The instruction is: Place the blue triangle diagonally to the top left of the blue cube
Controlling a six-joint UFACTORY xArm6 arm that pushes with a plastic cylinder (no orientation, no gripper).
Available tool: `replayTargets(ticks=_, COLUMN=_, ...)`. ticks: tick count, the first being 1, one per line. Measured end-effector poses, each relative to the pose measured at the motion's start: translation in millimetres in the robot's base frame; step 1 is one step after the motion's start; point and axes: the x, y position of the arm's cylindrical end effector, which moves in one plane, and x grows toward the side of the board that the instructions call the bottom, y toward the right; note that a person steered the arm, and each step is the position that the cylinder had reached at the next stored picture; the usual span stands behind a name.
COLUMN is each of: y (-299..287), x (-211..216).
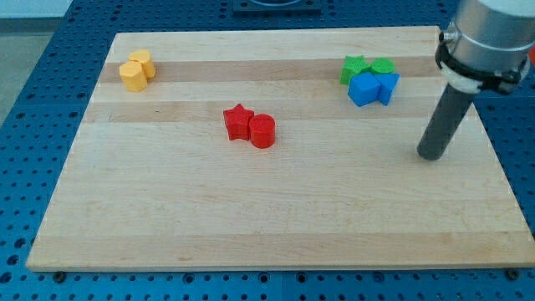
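A blue cube [363, 89] sits near the view's top right on the wooden board [276, 217]. A blue triangle [388, 86] touches its right side. My tip [431, 155] rests on the board below and to the right of both blue blocks, apart from them, with a clear gap between.
A green star [354, 68] and a green round block [383, 67] sit right above the blue blocks, touching them. A red star [239, 122] and red cylinder [262, 131] sit mid-board. Two yellow blocks [136, 69] sit at the top left.
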Motion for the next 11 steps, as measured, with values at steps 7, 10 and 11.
replayTargets(ticks=7, y=-88, x=-109)
replayTargets(ticks=10, y=-155, x=-136)
replayTargets(ticks=11, y=-242, x=-157)
